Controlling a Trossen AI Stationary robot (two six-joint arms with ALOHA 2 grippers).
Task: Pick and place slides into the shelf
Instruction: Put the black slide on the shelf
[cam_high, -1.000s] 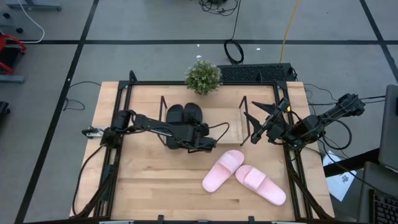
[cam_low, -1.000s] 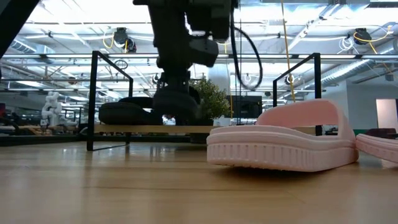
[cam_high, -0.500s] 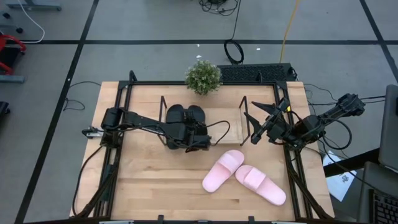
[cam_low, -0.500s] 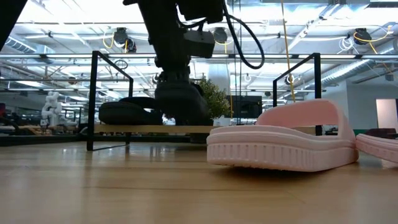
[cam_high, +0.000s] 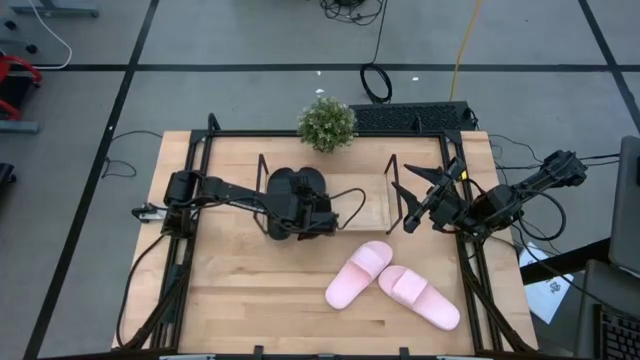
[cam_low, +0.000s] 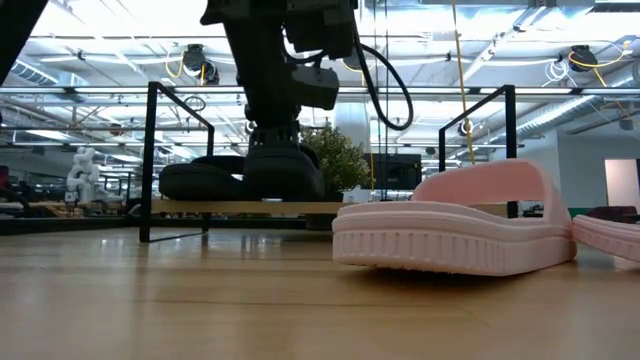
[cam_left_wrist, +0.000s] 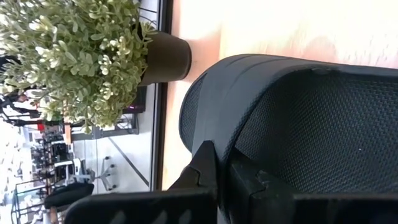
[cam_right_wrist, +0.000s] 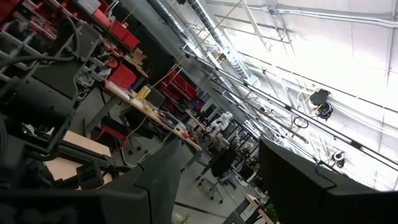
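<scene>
Black slide sits on shelf, gripped by left claw.

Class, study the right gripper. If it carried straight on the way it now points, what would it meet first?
Probably nothing on the table: the right gripper, open, points up into the room, above the shelf. Depth is unclear.
</scene>
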